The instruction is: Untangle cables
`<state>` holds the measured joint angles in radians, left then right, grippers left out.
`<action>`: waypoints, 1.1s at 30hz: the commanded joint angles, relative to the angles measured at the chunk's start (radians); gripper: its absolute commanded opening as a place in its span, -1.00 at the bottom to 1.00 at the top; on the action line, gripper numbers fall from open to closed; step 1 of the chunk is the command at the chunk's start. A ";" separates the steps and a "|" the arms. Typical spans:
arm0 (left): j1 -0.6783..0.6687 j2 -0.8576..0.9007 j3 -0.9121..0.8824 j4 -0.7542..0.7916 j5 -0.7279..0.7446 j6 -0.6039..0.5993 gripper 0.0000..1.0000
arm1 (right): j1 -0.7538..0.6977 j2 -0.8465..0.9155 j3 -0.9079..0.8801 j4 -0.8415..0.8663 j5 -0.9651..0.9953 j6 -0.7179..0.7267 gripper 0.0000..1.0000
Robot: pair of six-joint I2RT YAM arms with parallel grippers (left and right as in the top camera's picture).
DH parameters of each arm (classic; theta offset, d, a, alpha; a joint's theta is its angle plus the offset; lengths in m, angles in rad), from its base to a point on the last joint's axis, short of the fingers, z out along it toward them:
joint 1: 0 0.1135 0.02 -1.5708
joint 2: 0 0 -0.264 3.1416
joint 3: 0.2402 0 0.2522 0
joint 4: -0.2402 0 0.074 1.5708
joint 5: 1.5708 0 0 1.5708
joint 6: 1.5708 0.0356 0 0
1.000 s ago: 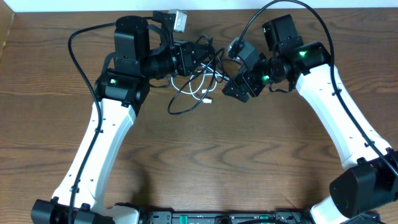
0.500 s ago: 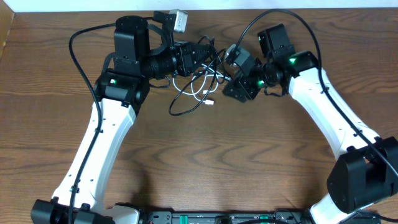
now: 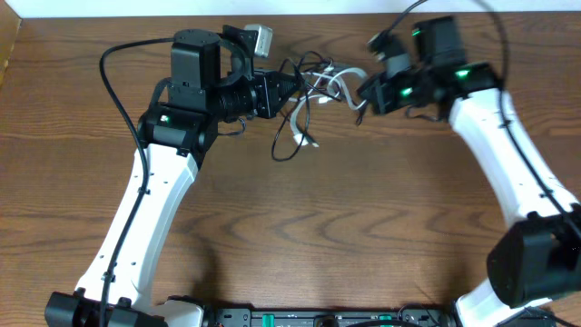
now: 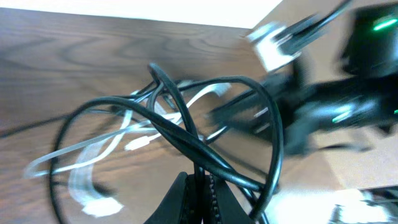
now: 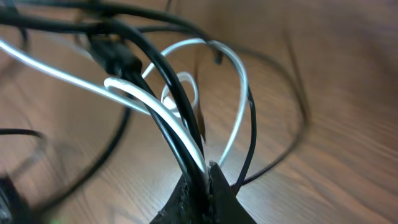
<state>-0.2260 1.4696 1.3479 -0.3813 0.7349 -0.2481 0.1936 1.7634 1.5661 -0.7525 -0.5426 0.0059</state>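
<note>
The cables (image 3: 313, 86) hang as a tangle of black and white cords stretched between my two grippers near the table's far edge. A black loop (image 3: 289, 150) droops from the tangle toward the wood. My left gripper (image 3: 289, 84) is shut on a black cable (image 4: 180, 134), which runs up between its fingers (image 4: 200, 180). My right gripper (image 3: 359, 94) is shut on a white cable (image 5: 168, 112) and a black cable (image 5: 155, 62) together; in the right wrist view they rise from the closed gripper (image 5: 205, 171). A white plug end (image 4: 93, 205) lies low on the left.
The wooden table (image 3: 318, 227) ends just behind both grippers at a pale strip (image 3: 300, 7). The left arm's thick black wire (image 3: 109, 68) arcs out to the left. The right arm's wire (image 3: 404, 14) curves above its wrist.
My right gripper has shut on the cables and pulled up and to the right, toward the far edge. The tangle has lifted and stretched out. The left gripper stays shut, almost in place.
</note>
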 commanded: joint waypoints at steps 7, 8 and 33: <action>0.005 0.064 0.008 -0.019 -0.182 0.088 -0.85 | -0.217 -0.240 0.097 -0.027 -0.120 0.113 -0.98; 0.008 0.077 0.008 -0.019 -0.183 0.088 -0.85 | -0.234 -0.258 0.097 -0.033 -0.117 0.113 -0.98; 0.323 0.108 0.009 -0.099 -0.111 0.076 -0.85 | -0.605 -0.337 0.094 -0.270 0.123 0.097 -0.98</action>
<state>0.0704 1.6066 1.3479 -0.4866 0.5766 -0.1791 -0.4072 1.4227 1.6428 -1.0191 -0.4500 0.1066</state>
